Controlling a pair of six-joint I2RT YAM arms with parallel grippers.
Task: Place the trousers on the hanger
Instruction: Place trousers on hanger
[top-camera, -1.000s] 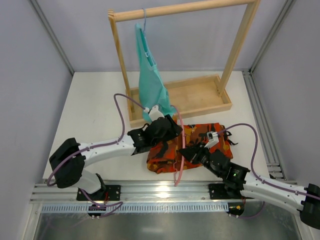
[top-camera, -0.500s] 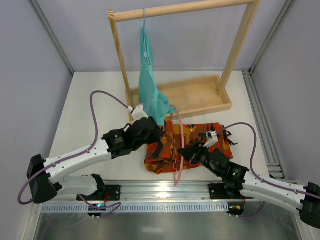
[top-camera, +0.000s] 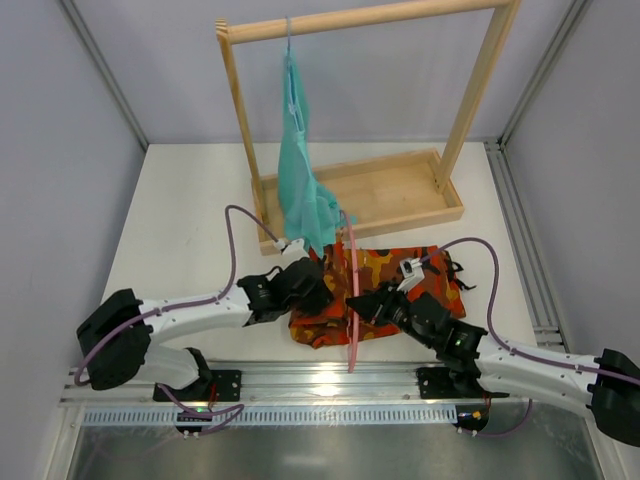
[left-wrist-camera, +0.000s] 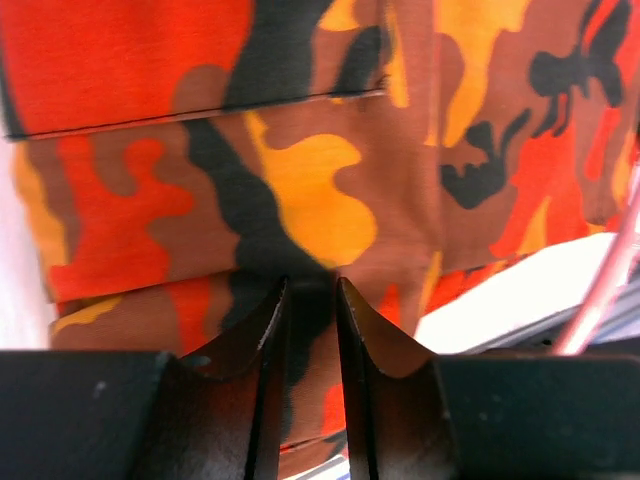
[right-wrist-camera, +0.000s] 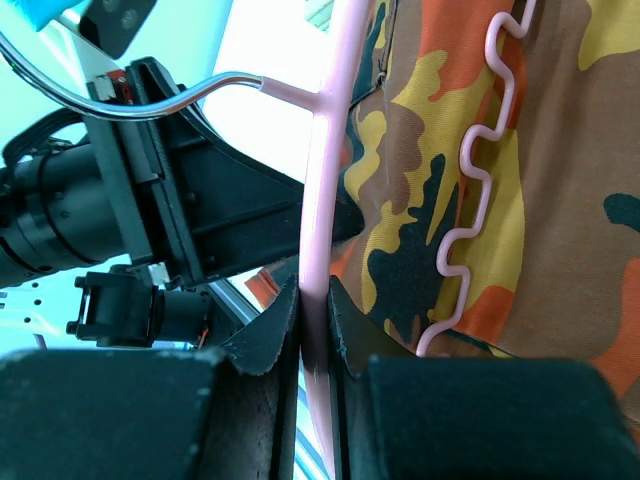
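This is a robot lab test cell, not a home or shop. 2 robot arms, the left arm (top-camera: 190, 310) and the right arm (top-camera: 520, 365), are bolted to a metal rail (top-camera: 330, 385) at the near edge of a plain white desk (top-camera: 180, 230). Bare grey panels (top-camera: 60, 150) in aluminium posts (top-camera: 100, 70) box it in. Purple cables (top-camera: 235, 240) loop off the arms. A wooden rack (top-camera: 370, 20) holding 1 teal garment (top-camera: 300, 180) stands as a prop.

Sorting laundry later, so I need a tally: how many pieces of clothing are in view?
2. A teal garment hangs from the wooden rack; the camouflage trousers lie on the table in front of it. More could be hidden.
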